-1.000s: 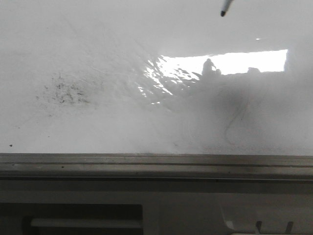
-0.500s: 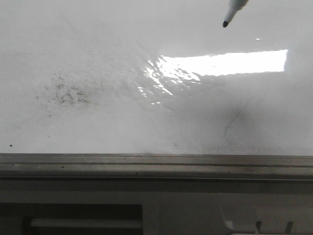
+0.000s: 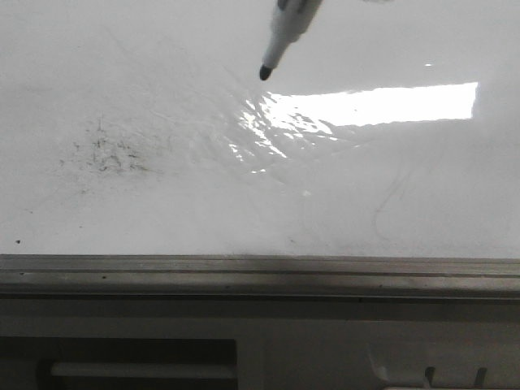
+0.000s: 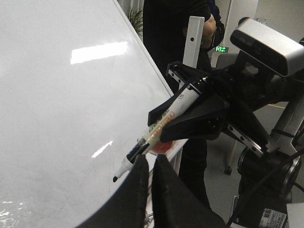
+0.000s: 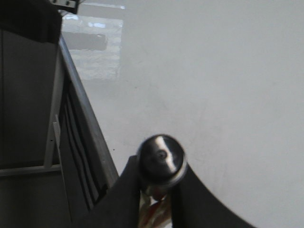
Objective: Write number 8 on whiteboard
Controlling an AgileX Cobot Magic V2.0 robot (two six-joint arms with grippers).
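The whiteboard (image 3: 162, 203) fills the front view, glossy white with glare. A white marker (image 3: 286, 32) with a black tip (image 3: 265, 73) reaches in from the top centre, pointing down-left at the board. I cannot tell whether the tip touches it. My right gripper (image 4: 159, 127) is shut on the marker's barrel (image 4: 168, 114); in the right wrist view the marker's round end (image 5: 161, 159) sits between the fingers of that gripper (image 5: 159, 175). My left gripper (image 4: 151, 164) is shut with nothing in it, near the board's edge. The number 8 is out of view.
A grey metal rail (image 3: 260, 272) runs along the board's near edge. A patch of grey speckled smudges (image 3: 106, 150) lies at the left, a bright glare strip (image 3: 366, 104) at the right, and a faint thin curved mark (image 3: 382, 213) below it. A person in dark clothes (image 4: 175, 28) stands beyond the board.
The marker has moved left and lower over the board, from the top right edge towards the centre, and more of its barrel shows now.
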